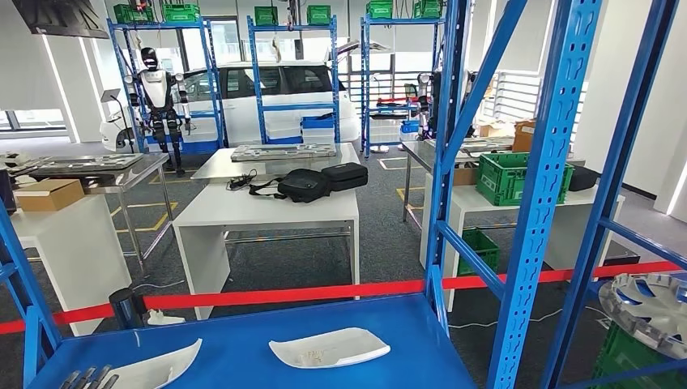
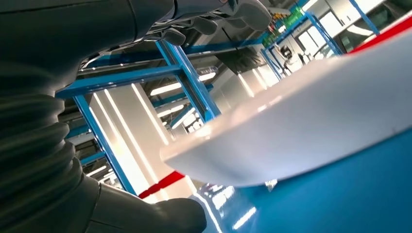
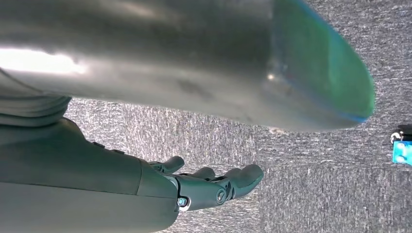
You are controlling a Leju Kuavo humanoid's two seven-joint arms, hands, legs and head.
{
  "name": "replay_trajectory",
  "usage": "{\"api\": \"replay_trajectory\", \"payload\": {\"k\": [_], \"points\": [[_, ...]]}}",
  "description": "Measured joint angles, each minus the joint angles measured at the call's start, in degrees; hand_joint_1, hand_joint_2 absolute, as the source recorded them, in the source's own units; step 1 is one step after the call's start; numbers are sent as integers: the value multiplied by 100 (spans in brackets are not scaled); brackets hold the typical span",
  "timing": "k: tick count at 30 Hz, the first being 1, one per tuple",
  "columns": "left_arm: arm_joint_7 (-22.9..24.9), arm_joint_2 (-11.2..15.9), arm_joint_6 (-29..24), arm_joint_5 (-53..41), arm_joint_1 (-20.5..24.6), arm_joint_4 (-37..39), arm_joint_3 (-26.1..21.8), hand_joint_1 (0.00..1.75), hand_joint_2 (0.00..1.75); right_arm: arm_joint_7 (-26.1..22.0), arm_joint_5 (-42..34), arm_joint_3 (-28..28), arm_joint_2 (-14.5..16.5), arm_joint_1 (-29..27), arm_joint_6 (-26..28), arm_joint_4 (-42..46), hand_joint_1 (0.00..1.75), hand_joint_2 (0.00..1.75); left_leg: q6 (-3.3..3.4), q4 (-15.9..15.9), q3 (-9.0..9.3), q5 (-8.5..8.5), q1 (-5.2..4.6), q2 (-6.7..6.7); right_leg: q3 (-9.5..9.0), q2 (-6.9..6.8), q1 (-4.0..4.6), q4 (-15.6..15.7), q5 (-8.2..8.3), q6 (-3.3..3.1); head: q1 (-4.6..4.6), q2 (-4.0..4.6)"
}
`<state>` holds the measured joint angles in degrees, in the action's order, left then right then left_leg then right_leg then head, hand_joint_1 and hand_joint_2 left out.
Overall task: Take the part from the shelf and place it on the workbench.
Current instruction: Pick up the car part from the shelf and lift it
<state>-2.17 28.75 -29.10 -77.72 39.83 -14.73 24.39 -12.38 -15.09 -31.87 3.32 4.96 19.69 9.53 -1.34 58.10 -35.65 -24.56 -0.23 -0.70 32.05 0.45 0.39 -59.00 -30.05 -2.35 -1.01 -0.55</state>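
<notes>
Two white curved parts lie on the blue shelf board [image 1: 405, 324]: one at the near left [image 1: 158, 366], one near the middle [image 1: 328, 347]. My left hand's dark fingertips [image 1: 85, 378] reach the near edge of the left part. In the left wrist view that white part [image 2: 316, 121] lies on the blue board [image 2: 350, 194] just ahead of my left hand [image 2: 58, 121]. The hand's fingers [image 2: 228, 14] are spread on one side and the thumb [image 2: 160, 218] on the other, apart from the part. My right hand [image 3: 214, 187] hangs over grey carpet, fingers extended and holding nothing.
Blue shelf uprights [image 1: 543, 186] and a diagonal brace stand at the right of the board. Behind the shelf runs a red tape [image 1: 283, 293], then a white table [image 1: 267, 212] with black bags [image 1: 312, 182]. A green crate [image 1: 510, 174] and a silver wheel cover [image 1: 652, 304] are to the right.
</notes>
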Motion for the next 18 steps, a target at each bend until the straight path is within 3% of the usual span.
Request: {"api": "replay_trajectory", "payload": {"k": [11,13,15,17,18], "points": [[-47,-55,416,74,-2,9,-2,0,175,-53,-17,14,0,-1,3,0,0,0,1,0,0,-3,0,0,-1,0,0,2,0,0,0,0],[-54,-62,416,85,-3,9,-6,24,175,-68,-17,23,0,-2,3,0,0,0,1,0,0,-3,0,0,-1,0,0,3,0,0,0,0],[-78,-66,416,107,-6,9,-16,111,175,-78,-17,38,0,-2,3,0,0,0,1,0,0,-3,0,0,-2,0,0,3,0,0,0,0],[-101,-66,414,144,-12,9,-40,175,175,-87,-17,50,0,-3,2,0,0,0,1,0,0,-3,0,0,-2,0,0,3,0,0,0,0],[-105,-66,412,160,-16,9,-55,175,175,-91,-17,53,0,-3,0,0,0,0,1,0,0,-3,0,0,-2,0,0,3,0,0,0,0]]}}
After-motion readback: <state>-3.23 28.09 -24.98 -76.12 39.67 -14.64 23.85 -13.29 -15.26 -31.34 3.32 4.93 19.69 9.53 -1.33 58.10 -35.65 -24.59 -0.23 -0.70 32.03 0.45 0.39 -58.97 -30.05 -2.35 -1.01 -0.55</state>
